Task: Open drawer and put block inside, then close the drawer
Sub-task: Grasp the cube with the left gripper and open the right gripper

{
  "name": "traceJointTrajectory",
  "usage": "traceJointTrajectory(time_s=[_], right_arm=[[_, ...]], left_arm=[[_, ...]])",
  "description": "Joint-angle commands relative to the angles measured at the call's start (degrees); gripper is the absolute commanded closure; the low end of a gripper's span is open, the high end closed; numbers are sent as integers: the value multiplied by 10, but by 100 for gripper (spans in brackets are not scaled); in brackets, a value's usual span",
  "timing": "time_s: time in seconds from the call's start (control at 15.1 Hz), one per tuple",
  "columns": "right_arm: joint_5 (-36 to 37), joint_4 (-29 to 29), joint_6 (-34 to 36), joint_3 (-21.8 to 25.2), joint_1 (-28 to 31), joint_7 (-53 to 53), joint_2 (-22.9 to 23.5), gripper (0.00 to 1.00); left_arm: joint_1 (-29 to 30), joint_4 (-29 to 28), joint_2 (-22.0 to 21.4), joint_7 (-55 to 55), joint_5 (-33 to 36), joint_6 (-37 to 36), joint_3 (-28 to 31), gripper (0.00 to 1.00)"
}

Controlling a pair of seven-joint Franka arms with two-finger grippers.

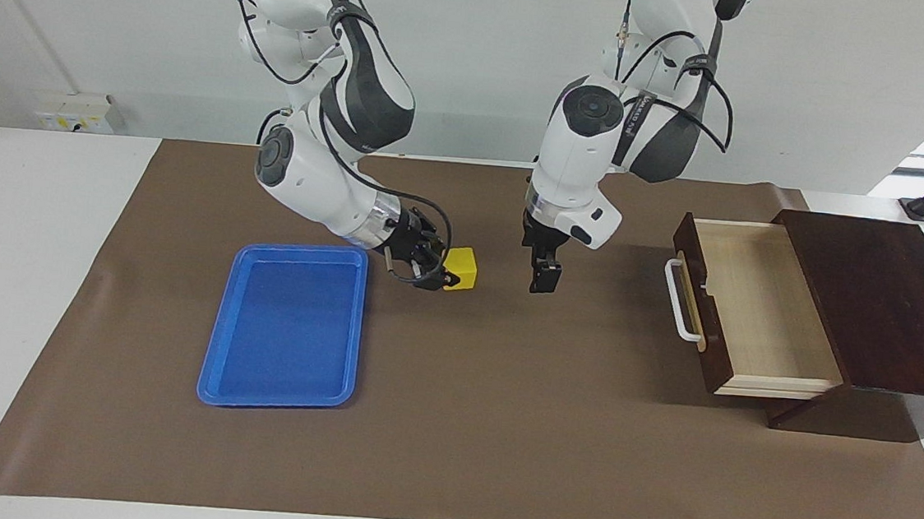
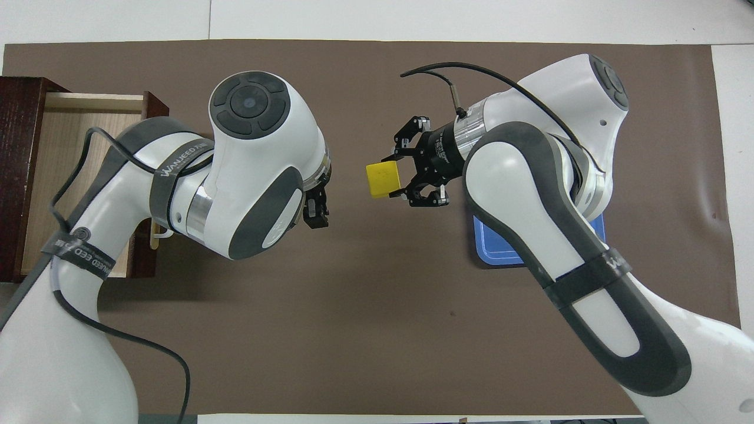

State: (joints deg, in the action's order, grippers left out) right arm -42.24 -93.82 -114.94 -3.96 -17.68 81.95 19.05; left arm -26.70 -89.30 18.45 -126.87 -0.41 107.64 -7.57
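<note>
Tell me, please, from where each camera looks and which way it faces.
Facing view: high across the table, facing the robots; shows both arms from their bases, the open drawer, the tray, and the right pincer shut on the block over the mat.
Overhead view: high above the robots' end, looking forward and steeply down; the arms come in from the bottom and hide part of the drawer and tray.
Shared: block, drawer, tray, both pincers; the left pincer hangs open.

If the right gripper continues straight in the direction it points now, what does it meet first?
Probably the mat, below the left gripper, hanging just ahead of the right gripper and its block; whether their heights match is unclear.
</note>
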Motion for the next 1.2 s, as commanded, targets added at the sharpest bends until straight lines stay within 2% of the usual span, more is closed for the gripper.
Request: traceJointTrajectory(time_s=[0.0,0.27,0.8,0.86,0.93,1.0,1.06,1.13], right_arm=[[-28,2,-25,3,-10,42,0,100],[-28,-2,-36,4,-24,52,0,100],[-25,-1,-39,4,-24,53,0,100],[-25,-1,-39,4,-23,53,0,100],[-25,-1,-39,4,-24,53,0,100],[-24,-1,-39,4,-23,53,0,100],[-25,-1,-39,4,-22,51,0,100],[-24,-1,-39,4,-22,51,0,100]], left_arm=[[-21,31,25,-25,13,1,6,0],[-51,32,22,-26,13,-1,6,0],[-58,33,20,-28,7,6,5,0],[-56,33,20,-35,7,6,5,20],[-54,33,20,-36,7,8,5,58],[-54,33,21,-36,8,10,5,85],[-53,33,21,-36,8,12,5,100],[-50,33,21,-36,7,14,5,100]])
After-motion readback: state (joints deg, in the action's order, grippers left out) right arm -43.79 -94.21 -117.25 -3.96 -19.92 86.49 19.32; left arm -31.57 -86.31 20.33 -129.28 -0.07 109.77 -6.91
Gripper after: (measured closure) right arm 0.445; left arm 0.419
